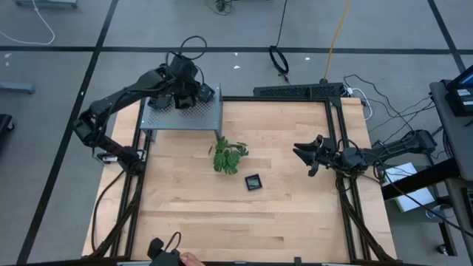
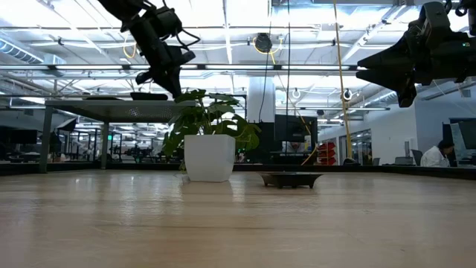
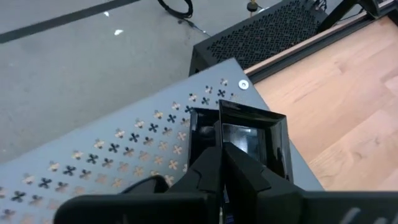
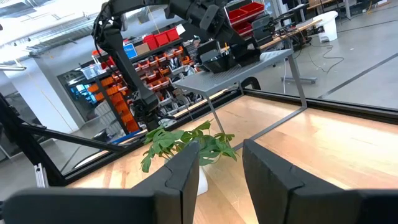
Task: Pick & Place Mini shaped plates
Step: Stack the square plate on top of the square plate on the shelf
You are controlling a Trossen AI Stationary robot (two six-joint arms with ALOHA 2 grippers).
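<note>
Pale wood forms the table (image 1: 192, 214) seen from above. The left gripper (image 1: 179, 94) hangs over the grey perforated metal stand (image 1: 211, 118) at the table's far left corner, with dark plates under it. A lone square black mini plate (image 1: 253, 182) lies near the table's middle, just beside the potted plant (image 1: 230, 157). The right gripper (image 1: 304, 155) hovers near the right edge, fingers spread, well apart from that plate.

At table height, the mini plate (image 2: 291, 179) sits on the wood just right of the plant's white pot (image 2: 209, 157). The left gripper (image 2: 165, 74) hangs above the stand's top (image 2: 119, 108); the right gripper (image 2: 372, 73) floats high, clear of the table.

In the left wrist view, the left gripper (image 3: 222, 163) has its fingers pressed together on the rim of a glossy square plate (image 3: 252, 134), which rests on the perforated surface (image 3: 112, 155).

In the right wrist view, the right gripper (image 4: 221, 171) stands open with nothing between its fingers (image 4: 180, 177), facing the plant (image 4: 186, 146) and the stand (image 4: 249, 68) beyond.
</note>
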